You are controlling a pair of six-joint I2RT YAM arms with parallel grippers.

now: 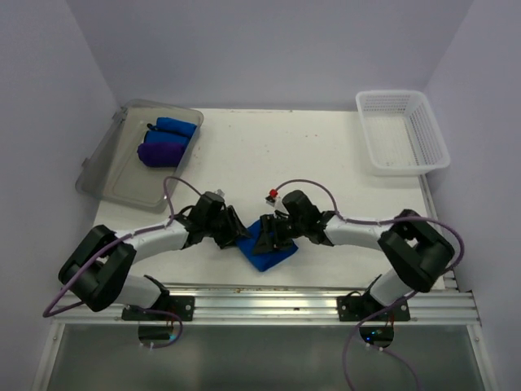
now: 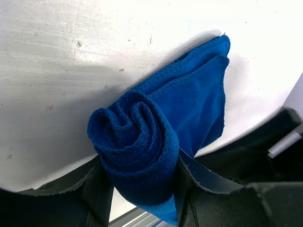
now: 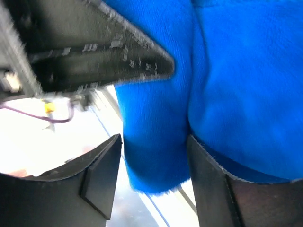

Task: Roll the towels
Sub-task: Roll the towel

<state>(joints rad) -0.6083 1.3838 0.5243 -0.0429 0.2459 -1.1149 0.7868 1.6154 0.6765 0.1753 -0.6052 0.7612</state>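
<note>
Blue towel, partly rolled, spiral end facing left, long axis left-right

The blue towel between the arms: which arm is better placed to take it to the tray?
Probably left: the left gripper clasps the blue towel by its rolled end, and the tray lies on that side. The right gripper looks open.

The left arm and right arm had white tubes, black joints and purple cables; left hand and right hand were black.

Blue towel between the right end effector's parted black fingers.
</note>
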